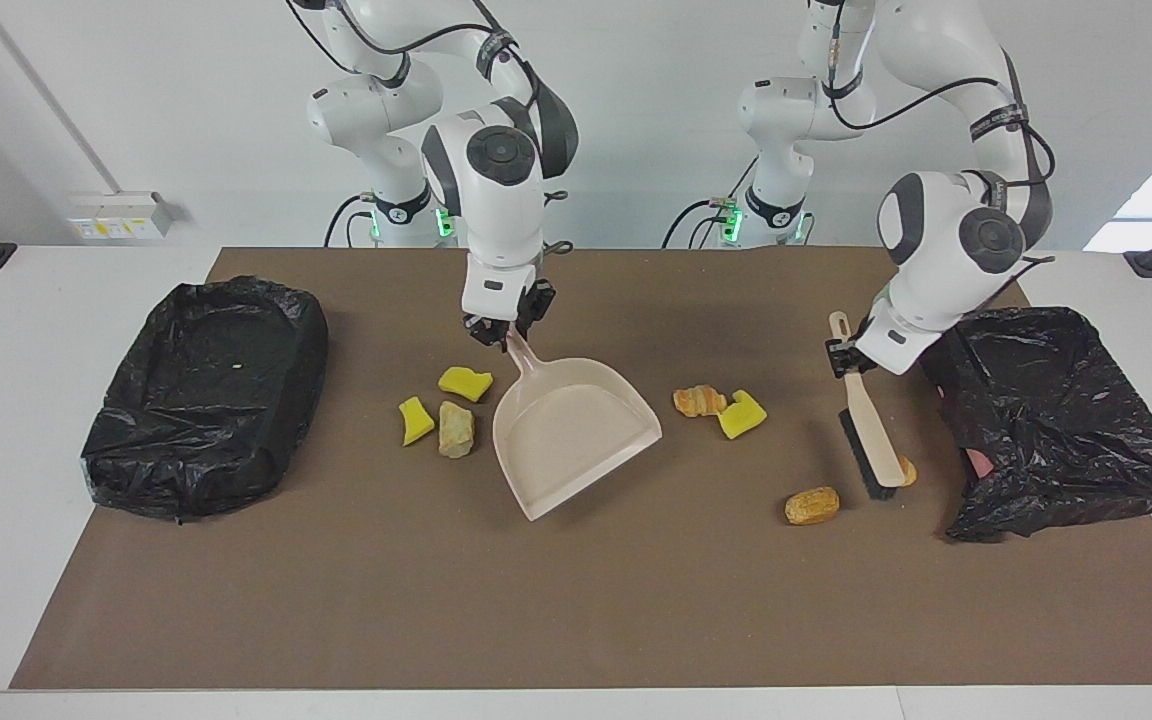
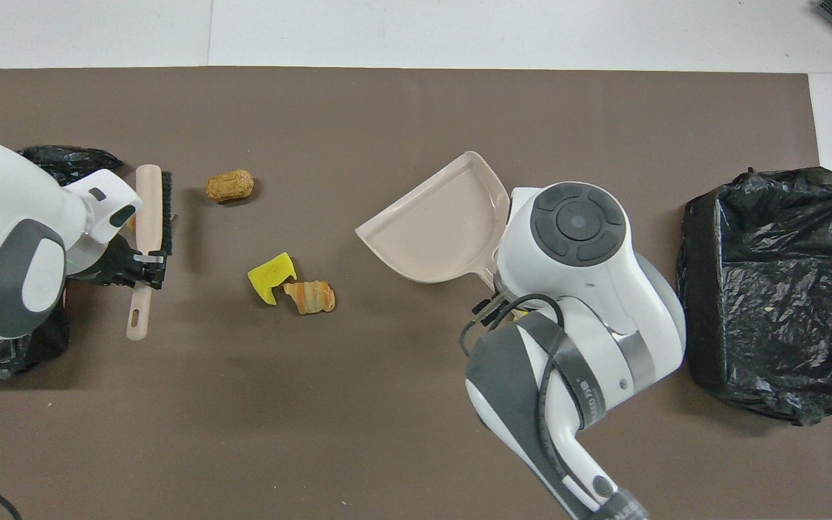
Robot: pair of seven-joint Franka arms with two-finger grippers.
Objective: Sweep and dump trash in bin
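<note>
My right gripper (image 1: 502, 332) is shut on the handle of the beige dustpan (image 1: 576, 430), whose mouth is angled toward the left arm's end. Two yellow sponge scraps (image 1: 464, 382) (image 1: 415, 420) and a beige lump (image 1: 456, 430) lie beside the pan. My left gripper (image 1: 846, 358) is shut on the handle of the brush (image 1: 874, 440); its bristles are in the air above a striped orange lump (image 1: 907, 470). A yellow sponge (image 1: 742, 414) touches an orange lump (image 1: 698, 401) mid-mat. A brown lump (image 1: 812, 505) lies farther from the robots. In the overhead view the right arm hides its own gripper.
A bin lined with a black bag (image 1: 206, 395) sits at the right arm's end of the brown mat. A second black-bagged bin (image 1: 1056, 420) stands at the left arm's end, close beside the brush and the left arm's wrist.
</note>
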